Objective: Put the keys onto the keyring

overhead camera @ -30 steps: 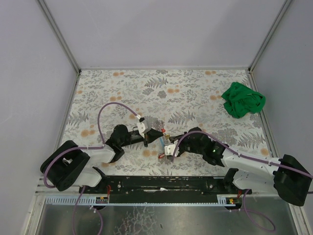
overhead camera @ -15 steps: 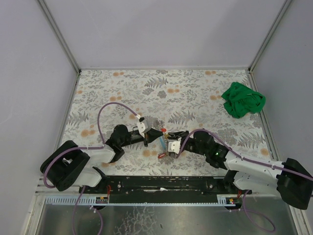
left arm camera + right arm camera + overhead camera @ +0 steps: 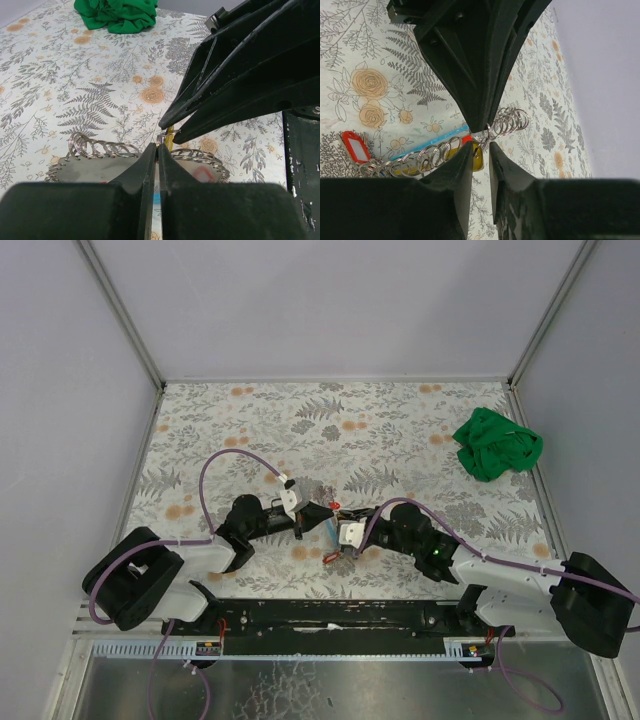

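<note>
Looking down from the top camera tells me little. Both wrists crowd together over the near middle of the floral table [image 3: 400, 430], and the arms cover most of what lies beneath them. The green cloth [image 3: 497, 445] sits well apart, by the far right corner.

From the left wrist I see the left gripper [image 3: 156, 147] with its fingers pressed flat together, no gap between them. A small ring sits right at their tips, but it is too small for me to say whether it is pinched or only touching. The keyring [image 3: 100, 148] is a string of linked split rings that runs off to both sides of those tips. Its lower part is cut off behind my own fingers.

From the right wrist, the right gripper [image 3: 481, 146] has its fingers a narrow slot apart, pointing tip to tip at the left gripper. A ring wire and the head of the yellow key [image 3: 477, 161] show in that slot. The key's blade is hidden, and I cannot tell whether the fingers bear on either one. A blue strip [image 3: 432, 145] passes behind the rings, and a red tag [image 3: 354, 146] lies at the end of the chain, near the frame edge.
</note>
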You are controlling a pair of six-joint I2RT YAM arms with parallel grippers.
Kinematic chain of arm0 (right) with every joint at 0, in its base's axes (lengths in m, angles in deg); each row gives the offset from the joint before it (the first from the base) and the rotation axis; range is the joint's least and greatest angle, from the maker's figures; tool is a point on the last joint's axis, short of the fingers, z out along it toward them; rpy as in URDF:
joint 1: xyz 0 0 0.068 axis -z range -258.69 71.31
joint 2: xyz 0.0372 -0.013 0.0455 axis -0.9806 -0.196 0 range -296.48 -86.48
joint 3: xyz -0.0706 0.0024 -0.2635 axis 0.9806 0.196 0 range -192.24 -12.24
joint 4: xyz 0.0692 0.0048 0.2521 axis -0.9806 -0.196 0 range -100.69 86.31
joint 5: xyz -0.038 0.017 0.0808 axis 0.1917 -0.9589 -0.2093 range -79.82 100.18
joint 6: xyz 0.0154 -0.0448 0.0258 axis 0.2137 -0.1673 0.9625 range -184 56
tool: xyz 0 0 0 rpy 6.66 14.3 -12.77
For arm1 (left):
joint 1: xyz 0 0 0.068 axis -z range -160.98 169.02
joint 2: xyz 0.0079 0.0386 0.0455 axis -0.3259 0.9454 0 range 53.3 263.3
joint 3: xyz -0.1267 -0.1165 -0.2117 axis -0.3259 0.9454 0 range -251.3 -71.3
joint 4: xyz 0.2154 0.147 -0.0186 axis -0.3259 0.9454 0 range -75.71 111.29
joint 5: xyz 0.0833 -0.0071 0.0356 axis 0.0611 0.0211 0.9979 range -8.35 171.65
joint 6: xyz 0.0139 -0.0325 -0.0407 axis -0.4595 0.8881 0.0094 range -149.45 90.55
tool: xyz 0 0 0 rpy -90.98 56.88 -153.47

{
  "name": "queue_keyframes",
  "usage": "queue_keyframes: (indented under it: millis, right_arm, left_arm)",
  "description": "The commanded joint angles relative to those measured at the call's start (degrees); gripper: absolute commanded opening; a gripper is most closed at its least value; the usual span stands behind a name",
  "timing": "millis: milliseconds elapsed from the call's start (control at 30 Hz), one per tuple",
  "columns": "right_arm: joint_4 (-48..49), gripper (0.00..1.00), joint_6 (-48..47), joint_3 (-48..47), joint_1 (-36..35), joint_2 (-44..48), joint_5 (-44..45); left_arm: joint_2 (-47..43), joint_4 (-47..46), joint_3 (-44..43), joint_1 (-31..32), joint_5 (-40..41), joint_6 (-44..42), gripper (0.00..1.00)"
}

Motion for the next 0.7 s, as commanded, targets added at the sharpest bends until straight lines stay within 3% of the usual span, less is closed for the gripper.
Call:
queue_keyframes:
  millis: [0,133,267,667]
  right_arm:
    - [4.1,0.23,1.2,-1.9,-0.1,-0.8,1.5]
    - [2.0,0.15,0.8,-2.5,-0.1,-1.1,1.9]
    - [-0.5,0.01,-0.9,-3.0,-0.1,-1.2,1.8]
    - [-2.3,0.00,-5.0,-3.5,-0.1,-4.6,0.0]
  left_arm:
    - [-1.0,-4.3,-0.4,0.4,0.5,0.6,0.00]
    - [-1.0,-5.0,-0.3,0.4,0.5,1.1,0.00]
    - [-0.8,-6.9,0.0,0.5,0.6,2.4,0.00]
    - [3.5,-17.6,0.8,2.3,3.4,8.4,0.00]
